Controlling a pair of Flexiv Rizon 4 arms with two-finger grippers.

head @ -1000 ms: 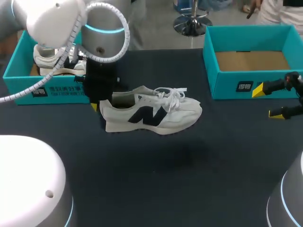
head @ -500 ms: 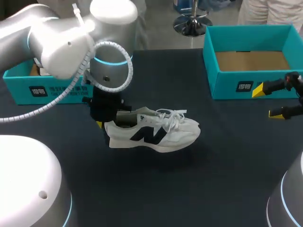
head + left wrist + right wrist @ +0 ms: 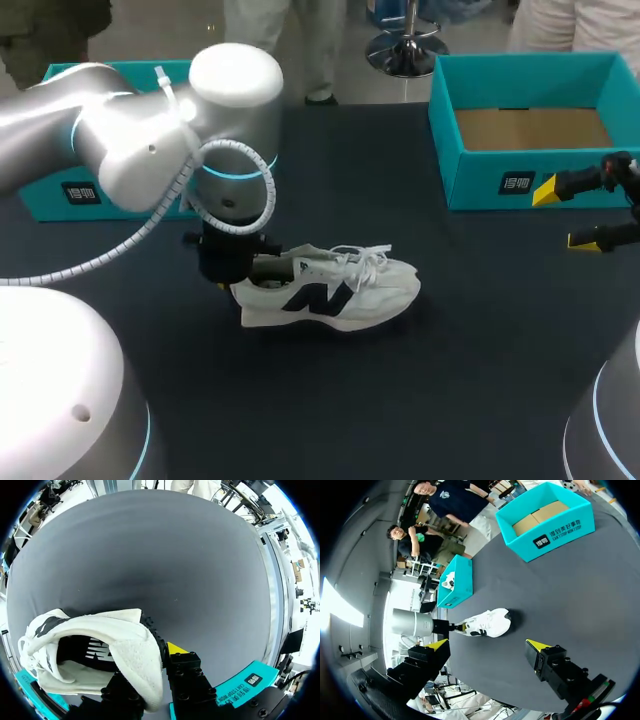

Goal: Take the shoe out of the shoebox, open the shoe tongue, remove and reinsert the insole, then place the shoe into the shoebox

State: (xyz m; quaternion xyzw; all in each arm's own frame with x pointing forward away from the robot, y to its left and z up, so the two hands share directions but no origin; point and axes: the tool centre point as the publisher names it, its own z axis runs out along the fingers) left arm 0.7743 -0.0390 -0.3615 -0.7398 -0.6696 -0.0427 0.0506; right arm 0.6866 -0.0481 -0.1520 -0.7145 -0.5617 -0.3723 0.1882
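A white sneaker [image 3: 335,295] with a dark logo lies sole-down at the middle of the dark table, toe pointing right; I cannot tell whether the sole touches the cloth. My left gripper [image 3: 236,282] is shut on its heel collar. In the left wrist view the heel [image 3: 135,655] sits pinched between the two fingers of that gripper [image 3: 150,680], one yellow fingertip [image 3: 175,648] showing. Off at the right edge, my right gripper [image 3: 565,215] hangs open and holds nothing. The right wrist view shows the sneaker [image 3: 487,622] far ahead of the open right gripper [image 3: 487,645].
An open teal shoebox [image 3: 480,180] with a bare cardboard floor stands at the back right. A second teal shoebox [image 3: 60,190] stands at the back left, partly behind my left arm; in the right wrist view that box [image 3: 462,587] holds another white shoe.
My left arm has lowered the sneaker from mid-air down to table level and drawn it slightly toward the front. The right arm has not moved.
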